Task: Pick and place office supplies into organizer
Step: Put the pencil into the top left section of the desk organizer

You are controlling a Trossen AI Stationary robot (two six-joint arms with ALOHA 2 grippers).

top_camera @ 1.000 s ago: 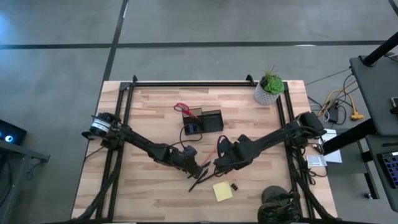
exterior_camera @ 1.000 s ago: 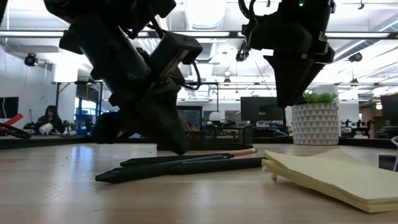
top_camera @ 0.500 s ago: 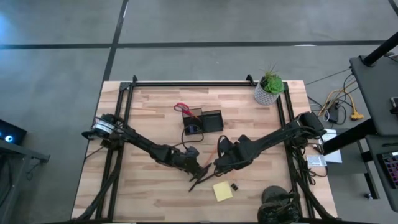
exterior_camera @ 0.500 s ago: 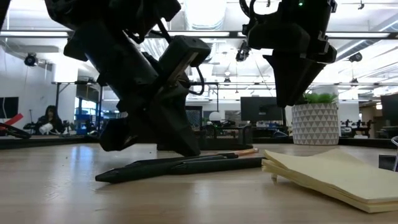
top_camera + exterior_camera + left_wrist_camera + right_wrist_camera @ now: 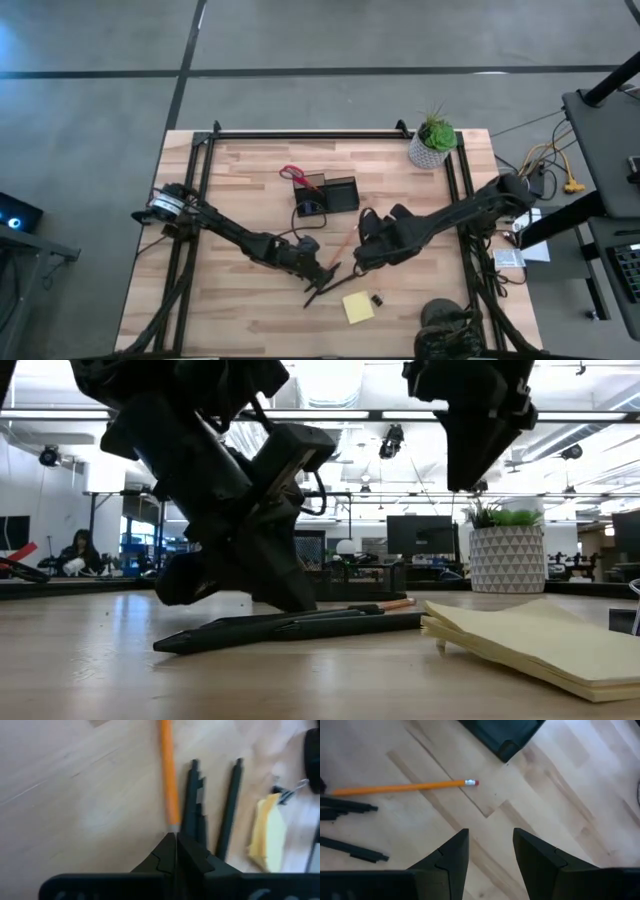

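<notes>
Even, bright overhead light falls on the wooden table [image 5: 250, 190], casting only soft shadows. At table height, ceiling lamps [image 5: 330, 380] glare and leave both arms as dark silhouettes. Both wrist pictures are soft, blurred most near their edges.

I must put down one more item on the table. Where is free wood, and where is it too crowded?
Free: the wide bare strip of table left of the scissors and organizer, and the wood between organizer and plant pot. Crowded: around the pencil, dark pens and sticky-note pad, where the left gripper and right gripper work.
</notes>
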